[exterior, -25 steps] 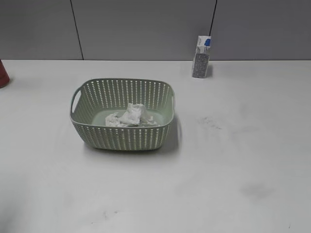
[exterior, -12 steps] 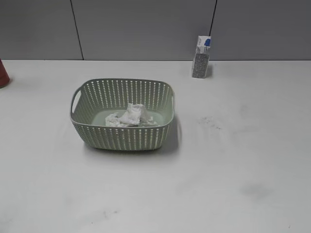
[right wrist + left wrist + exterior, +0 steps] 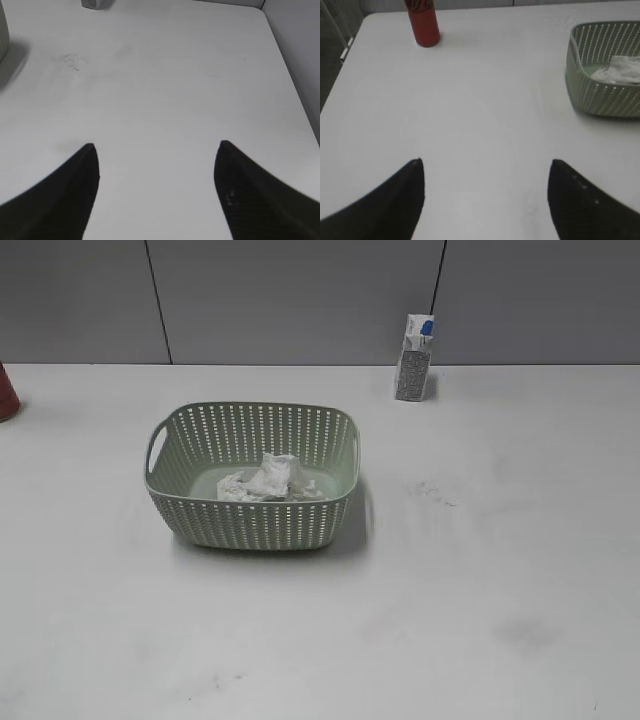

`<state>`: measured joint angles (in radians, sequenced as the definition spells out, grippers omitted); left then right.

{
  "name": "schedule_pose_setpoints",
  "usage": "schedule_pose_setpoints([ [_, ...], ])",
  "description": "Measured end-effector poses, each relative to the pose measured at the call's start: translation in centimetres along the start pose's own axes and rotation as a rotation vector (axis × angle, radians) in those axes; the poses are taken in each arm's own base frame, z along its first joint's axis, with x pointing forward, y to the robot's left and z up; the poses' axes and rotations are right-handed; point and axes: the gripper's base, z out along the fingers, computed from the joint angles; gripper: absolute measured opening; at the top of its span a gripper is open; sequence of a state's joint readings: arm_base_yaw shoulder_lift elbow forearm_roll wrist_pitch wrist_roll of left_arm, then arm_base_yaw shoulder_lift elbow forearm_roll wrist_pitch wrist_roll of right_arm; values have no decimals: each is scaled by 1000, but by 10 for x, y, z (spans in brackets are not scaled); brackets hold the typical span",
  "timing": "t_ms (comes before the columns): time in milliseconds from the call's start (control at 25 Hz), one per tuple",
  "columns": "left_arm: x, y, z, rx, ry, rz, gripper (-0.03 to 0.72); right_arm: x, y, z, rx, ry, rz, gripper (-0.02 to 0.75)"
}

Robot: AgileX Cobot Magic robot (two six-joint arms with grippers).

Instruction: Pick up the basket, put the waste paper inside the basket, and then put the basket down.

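the surface (image 3: 520, 540) carries the basket (image 3: 255, 510), standing flat left of middle with the waste paper (image 3: 268, 478) inside it. my left tool (image 3: 485, 165) and right tool (image 3: 156, 146) both gape wide over bare surface, well apart from it. i judge little can go wrong now, unless a careless reach nudges the basket or tips the carton (image 3: 414, 358).

basket (image 3: 600, 95): wholly in view | red container (image 3: 6, 392): mostly cropped
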<state>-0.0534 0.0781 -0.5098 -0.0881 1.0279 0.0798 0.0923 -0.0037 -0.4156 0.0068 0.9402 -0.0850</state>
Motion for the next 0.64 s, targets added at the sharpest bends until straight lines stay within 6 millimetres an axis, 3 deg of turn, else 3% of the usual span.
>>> schedule_pose_setpoints([
  [160, 7, -1, -10, -2, -69, 6, 577, 0, 0, 0, 0, 0, 0, 573],
  [640, 7, -1, -11, -3, -75, 6, 568, 0, 0, 0, -1, 0, 1, 573],
])
